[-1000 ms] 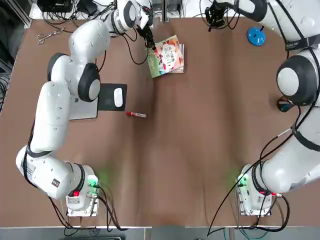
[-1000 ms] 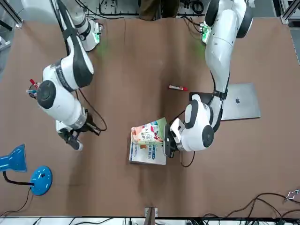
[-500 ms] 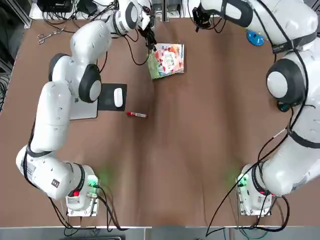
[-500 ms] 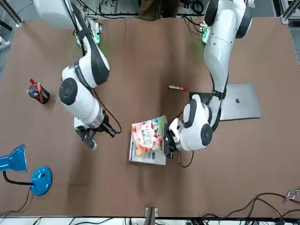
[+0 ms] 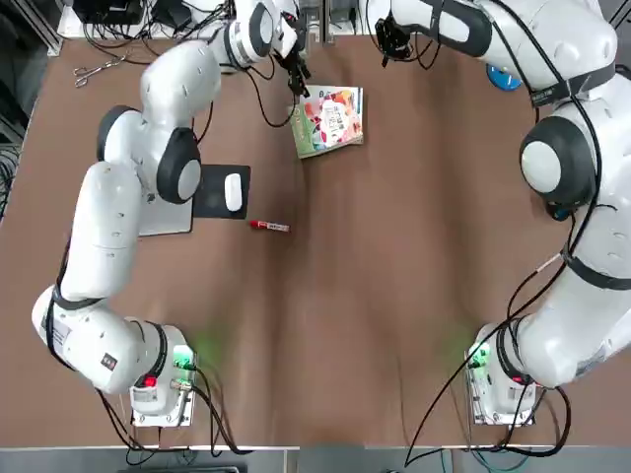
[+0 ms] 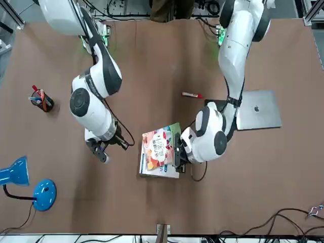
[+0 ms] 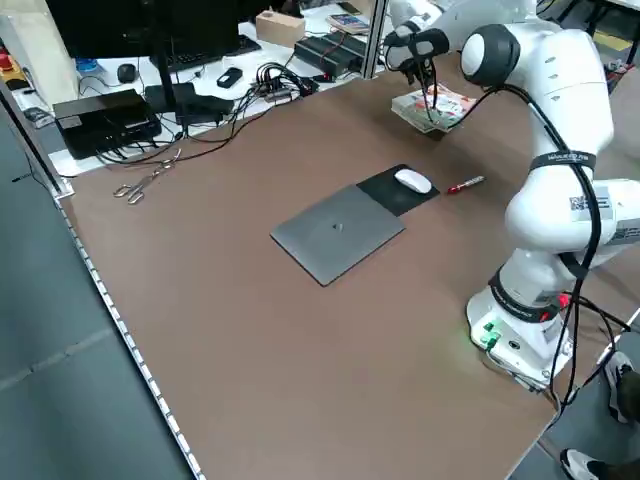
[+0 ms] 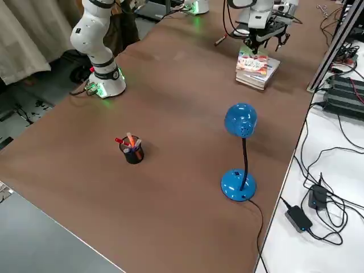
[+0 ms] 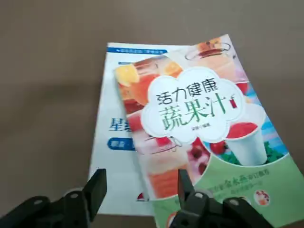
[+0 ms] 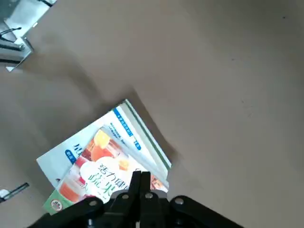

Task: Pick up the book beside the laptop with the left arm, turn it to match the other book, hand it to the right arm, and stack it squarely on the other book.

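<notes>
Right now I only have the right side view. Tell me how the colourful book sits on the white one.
Observer: Skewed. The left wrist view shows the book lying at an angle across the other book, whose white cover shows along one side.
Operator: Report the left gripper.
Observer: The left gripper is open at the book's green end, clamping nothing.
Operator: Now the right.
Observer: In the front view, the right gripper is shut and clear of the stack.

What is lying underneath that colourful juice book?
Under the colourful book lies the white-covered book. Its blue lettering and one long edge stick out, since the top book sits skewed. The rest of its cover is hidden. Both rest on the brown table.
</notes>
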You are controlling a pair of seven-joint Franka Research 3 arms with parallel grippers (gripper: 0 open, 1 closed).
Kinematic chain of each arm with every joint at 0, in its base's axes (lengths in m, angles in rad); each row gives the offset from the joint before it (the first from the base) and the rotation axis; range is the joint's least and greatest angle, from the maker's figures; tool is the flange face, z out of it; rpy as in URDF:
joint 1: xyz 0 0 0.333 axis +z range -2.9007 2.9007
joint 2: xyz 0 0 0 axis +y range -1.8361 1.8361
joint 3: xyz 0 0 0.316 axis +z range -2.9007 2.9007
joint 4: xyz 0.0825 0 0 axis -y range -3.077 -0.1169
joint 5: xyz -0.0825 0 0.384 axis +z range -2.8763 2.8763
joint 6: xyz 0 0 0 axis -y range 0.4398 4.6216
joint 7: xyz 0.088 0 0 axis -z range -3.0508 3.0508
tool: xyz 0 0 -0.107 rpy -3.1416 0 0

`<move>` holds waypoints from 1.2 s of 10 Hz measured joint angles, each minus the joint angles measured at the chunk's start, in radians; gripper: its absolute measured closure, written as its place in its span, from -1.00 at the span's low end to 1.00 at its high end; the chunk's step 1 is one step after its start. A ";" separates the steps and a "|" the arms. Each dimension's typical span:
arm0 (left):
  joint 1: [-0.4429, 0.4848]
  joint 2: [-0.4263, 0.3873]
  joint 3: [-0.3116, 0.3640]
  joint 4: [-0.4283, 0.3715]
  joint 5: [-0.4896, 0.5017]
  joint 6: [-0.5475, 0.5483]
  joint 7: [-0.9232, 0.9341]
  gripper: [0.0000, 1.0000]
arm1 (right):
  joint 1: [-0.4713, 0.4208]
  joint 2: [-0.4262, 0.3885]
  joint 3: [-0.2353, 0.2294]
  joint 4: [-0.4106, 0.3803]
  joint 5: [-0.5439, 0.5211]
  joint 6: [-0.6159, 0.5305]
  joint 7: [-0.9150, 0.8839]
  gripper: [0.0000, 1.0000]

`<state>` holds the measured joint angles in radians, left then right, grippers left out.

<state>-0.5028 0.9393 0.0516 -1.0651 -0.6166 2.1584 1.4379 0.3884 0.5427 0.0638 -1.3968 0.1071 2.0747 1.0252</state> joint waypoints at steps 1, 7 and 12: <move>0.012 -0.023 0.004 0.008 0.000 -0.028 -0.054 -0.37 | 0.009 0.005 0.000 0.000 0.000 0.013 0.016 0.96; 0.175 -0.250 0.016 0.011 0.050 -0.382 -0.661 -0.26 | 0.154 0.138 0.003 -0.001 0.003 0.336 0.274 0.96; 0.275 -0.434 0.025 0.009 0.249 -0.623 -0.961 -1.00 | 0.244 0.296 0.003 0.123 0.003 0.477 0.298 0.96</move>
<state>-0.2277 0.5049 0.0768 -1.0561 -0.3680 1.5350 0.4774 0.6327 0.8390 0.0664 -1.2735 0.1103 2.5516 1.3230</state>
